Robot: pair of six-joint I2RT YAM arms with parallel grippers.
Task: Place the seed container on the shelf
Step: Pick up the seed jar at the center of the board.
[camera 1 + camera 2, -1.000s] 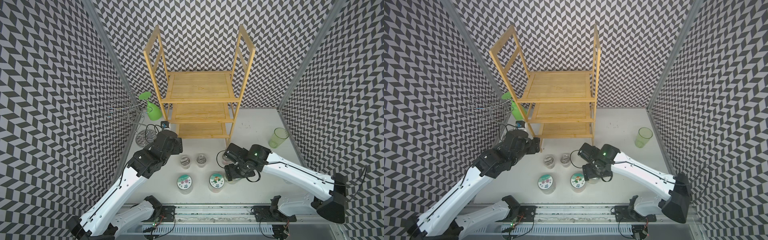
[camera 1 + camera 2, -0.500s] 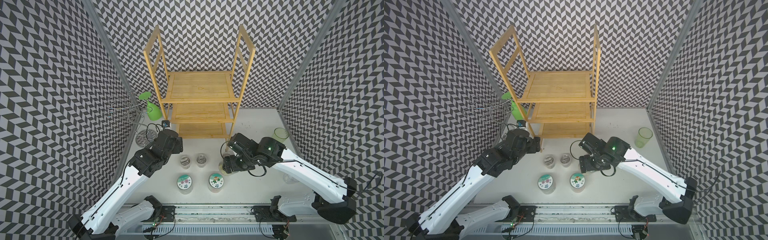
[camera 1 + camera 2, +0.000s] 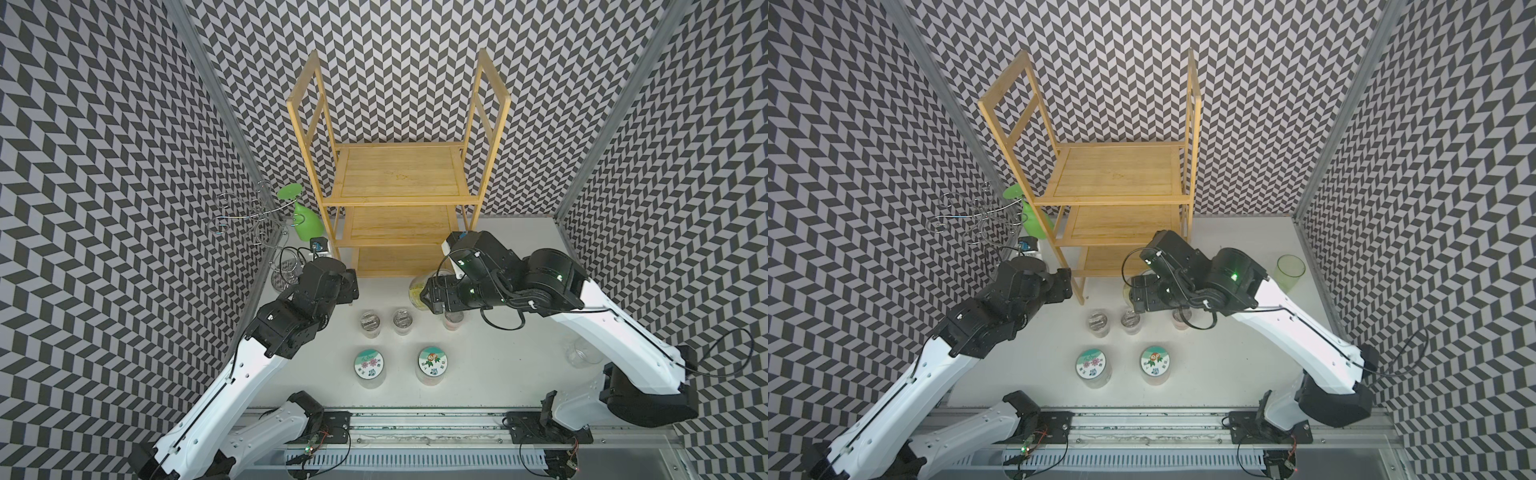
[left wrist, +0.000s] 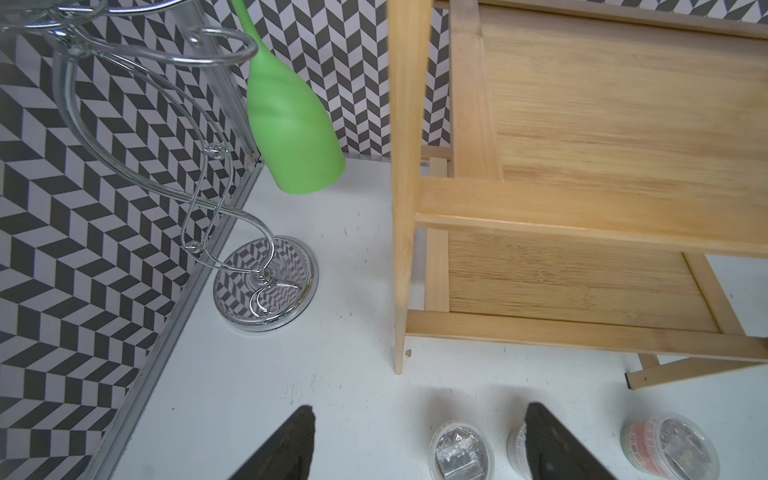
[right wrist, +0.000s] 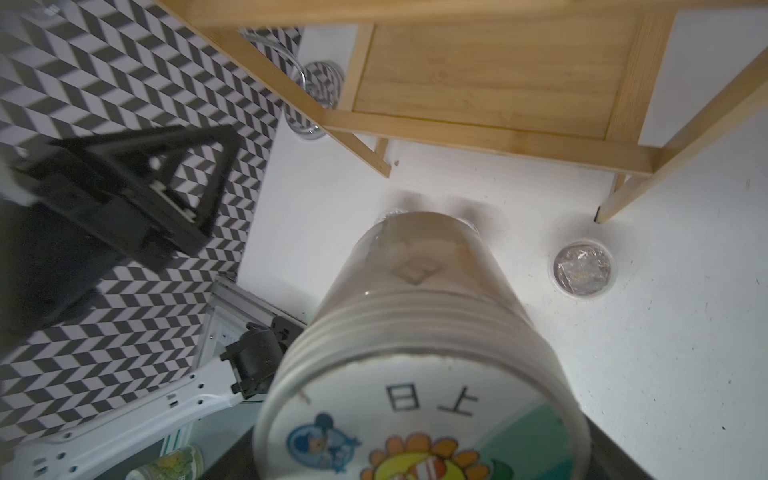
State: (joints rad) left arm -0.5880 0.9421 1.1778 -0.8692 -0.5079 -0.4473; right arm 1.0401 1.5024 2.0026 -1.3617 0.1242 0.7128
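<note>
Seed container in hand, shelf bare — the placing is yet to come

The right pincer (image 3: 428,292) pinches the seed container (image 5: 415,332) at its lid end, its base pointing toward the shelf (image 3: 399,183); in both top views it hangs just before the shelf's lowest tier, near the right front leg, and seems clear of the desk (image 3: 498,374). All three tiers show bare wood. The left pincer (image 4: 419,407) is spread and empty, near the left front leg. So the pick-up looks done — carrying the seed container onto a tier, setting it upright and letting go are left.
</note>
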